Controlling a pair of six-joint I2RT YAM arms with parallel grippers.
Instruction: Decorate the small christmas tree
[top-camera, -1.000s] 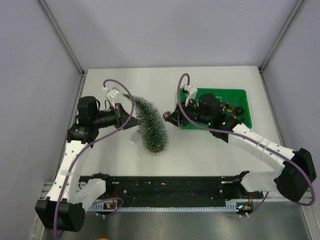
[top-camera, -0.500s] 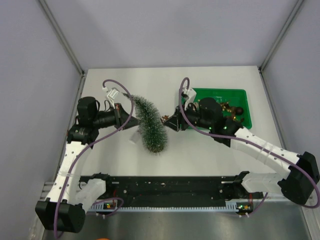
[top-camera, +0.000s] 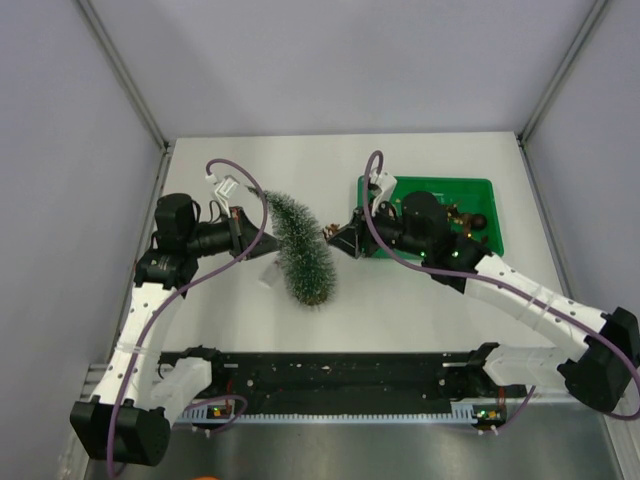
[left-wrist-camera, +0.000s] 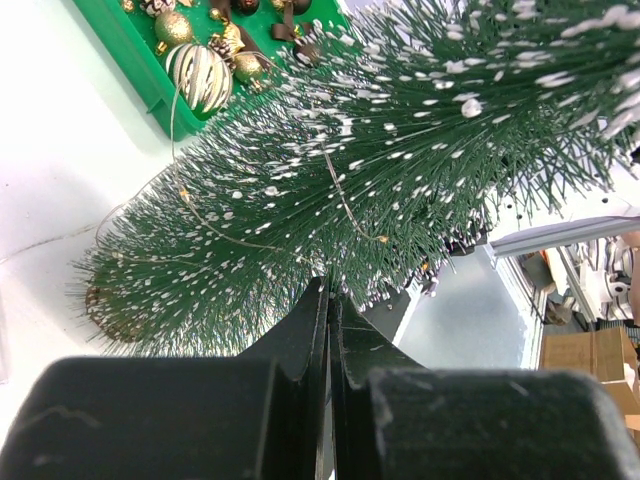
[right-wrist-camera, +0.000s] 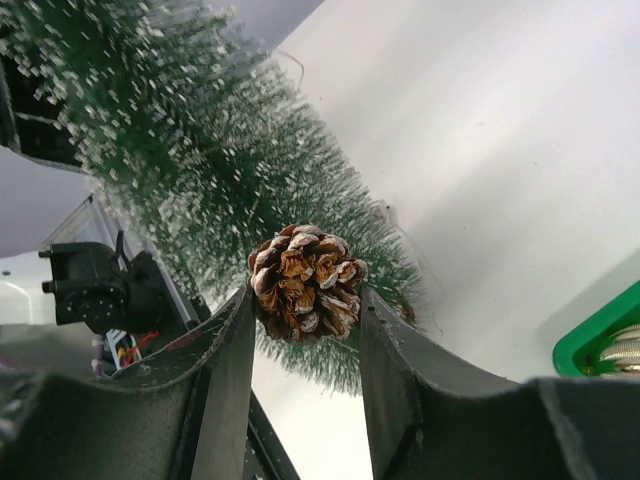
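Tree (top-camera: 303, 255) may topple
Your right jaws clamp the cone (right-wrist-camera: 305, 285) beside the tree, mid-worktop, left of the tray (top-camera: 450, 181); left jaws, together at its bristles, likely steady little, so a hard push could tip it.

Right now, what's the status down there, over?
Left gripper shut, tips in the small christmas tree bristles. Right gripper shut on a pine cone, right beside the tree. The tree is between them.

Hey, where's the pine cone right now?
Right wrist view: the pine cone is clamped in the right gripper, close beside the small christmas tree, left of the green tray.
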